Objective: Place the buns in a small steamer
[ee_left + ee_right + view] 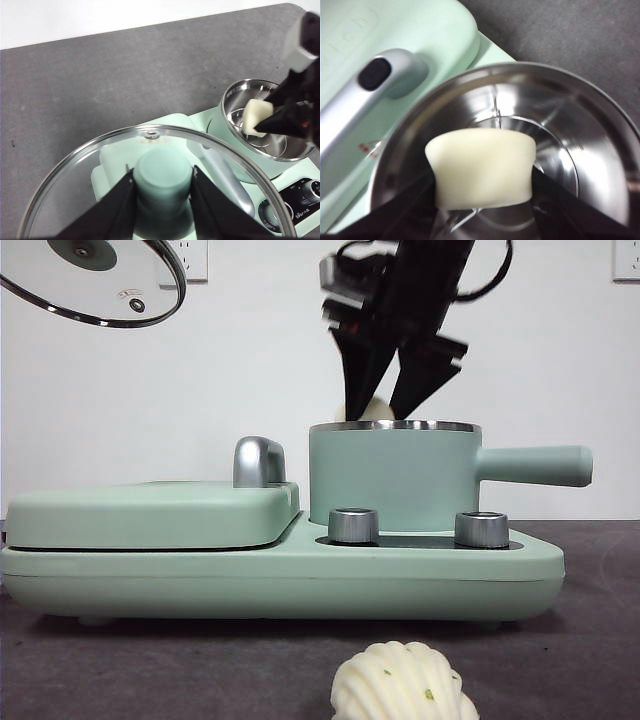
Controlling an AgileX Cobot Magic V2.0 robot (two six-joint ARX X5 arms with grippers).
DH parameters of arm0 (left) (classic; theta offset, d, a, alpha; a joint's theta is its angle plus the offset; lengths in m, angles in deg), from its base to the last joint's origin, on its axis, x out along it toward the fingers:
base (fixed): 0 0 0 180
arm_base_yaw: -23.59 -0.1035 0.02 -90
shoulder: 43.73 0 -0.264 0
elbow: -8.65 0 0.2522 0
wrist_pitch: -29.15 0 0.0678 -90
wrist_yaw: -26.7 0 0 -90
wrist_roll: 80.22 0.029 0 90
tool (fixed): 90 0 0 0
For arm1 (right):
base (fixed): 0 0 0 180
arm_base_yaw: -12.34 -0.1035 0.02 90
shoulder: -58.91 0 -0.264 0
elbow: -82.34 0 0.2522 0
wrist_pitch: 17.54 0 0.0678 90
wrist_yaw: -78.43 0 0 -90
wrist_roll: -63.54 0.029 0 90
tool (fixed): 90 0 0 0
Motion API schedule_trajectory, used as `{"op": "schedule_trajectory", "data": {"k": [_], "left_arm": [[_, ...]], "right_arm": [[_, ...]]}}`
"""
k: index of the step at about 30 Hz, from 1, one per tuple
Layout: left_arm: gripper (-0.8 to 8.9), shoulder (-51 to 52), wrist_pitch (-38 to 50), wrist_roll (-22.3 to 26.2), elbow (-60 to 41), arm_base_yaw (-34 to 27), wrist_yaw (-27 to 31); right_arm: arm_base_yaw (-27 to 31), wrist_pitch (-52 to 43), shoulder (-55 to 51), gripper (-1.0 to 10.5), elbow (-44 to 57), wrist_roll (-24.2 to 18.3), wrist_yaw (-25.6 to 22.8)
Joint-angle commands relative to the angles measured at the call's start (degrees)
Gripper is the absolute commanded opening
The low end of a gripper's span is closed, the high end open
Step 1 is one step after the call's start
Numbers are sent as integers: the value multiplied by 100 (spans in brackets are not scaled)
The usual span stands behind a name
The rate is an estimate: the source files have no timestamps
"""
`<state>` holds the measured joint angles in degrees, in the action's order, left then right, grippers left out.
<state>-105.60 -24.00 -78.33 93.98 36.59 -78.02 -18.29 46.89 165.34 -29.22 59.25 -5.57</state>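
Right gripper (385, 405) pinches the smooth bun (481, 167) above the steamer (395, 480); lower centrally, then release. Left gripper (162, 187) clamps the lid (100, 165) aloft.

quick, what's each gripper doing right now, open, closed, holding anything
Left gripper: closed on the glass lid's green knob, lid held up off the pot.
Right gripper: closed on the smooth bun, just above the open steamer.

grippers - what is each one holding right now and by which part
Right gripper grips the smooth bun by its two sides, above the open steamer. Left gripper holds the glass lid by its green knob.
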Motion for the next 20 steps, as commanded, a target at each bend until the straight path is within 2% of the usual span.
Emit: {"op": "schedule_trajectory", "data": {"k": [1,10,13,16,20], "left_arm": [[11,7,155,20,92,9,-9],[11,7,155,20,92,9,-9],[11,7,155,20,92,9,-9],[11,7,164,22,92,9,-9],[11,7,162,22,92,9,-9]], "right_arm": [[-24,-195,245,253,-140,-111,-15],[-24,-251,535,278,-140,-210,-146],[-37,-313,549,323,-146,-258,-278],[-35,-236,382,425,-256,-256,-310],[-50,216,-144,437,-544,-136,-278]]}}
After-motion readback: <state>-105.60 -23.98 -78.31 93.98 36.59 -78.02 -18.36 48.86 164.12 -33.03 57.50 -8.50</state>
